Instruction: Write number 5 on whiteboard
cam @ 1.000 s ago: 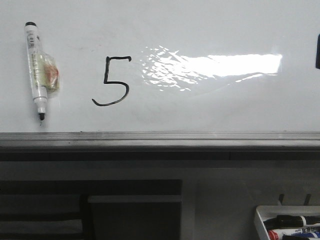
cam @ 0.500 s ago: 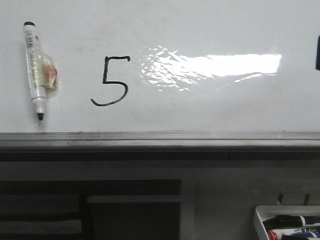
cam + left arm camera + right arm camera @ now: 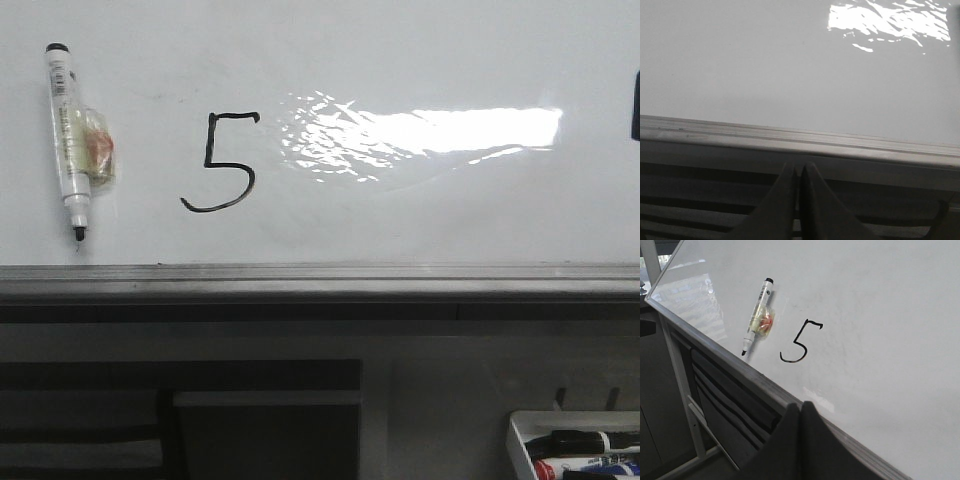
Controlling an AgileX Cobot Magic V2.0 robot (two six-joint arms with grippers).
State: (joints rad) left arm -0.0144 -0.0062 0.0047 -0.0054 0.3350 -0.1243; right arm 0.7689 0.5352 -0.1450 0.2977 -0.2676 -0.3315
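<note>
A hand-drawn black number 5 [image 3: 220, 162] is found on the whiteboard [image 3: 420, 225], just left of the bright glare patch [image 3: 420, 135] and above the grey metal edge strip [image 3: 320, 280]. The digit is complete: top bar, vertical stroke and hooked belly are visible. A marker [image 3: 68, 140] is seen lying against the board to the left of the 5, apart from it, tip pointing down toward the strip, with a piece of clear tape around its middle. A white tray [image 3: 575, 450] holding markers is noted below the strip, far to the right of the 5. The left gripper [image 3: 799, 172] is observed clenched and empty, off the board. The right gripper [image 3: 801, 410] is likewise closed on nothing.
</note>
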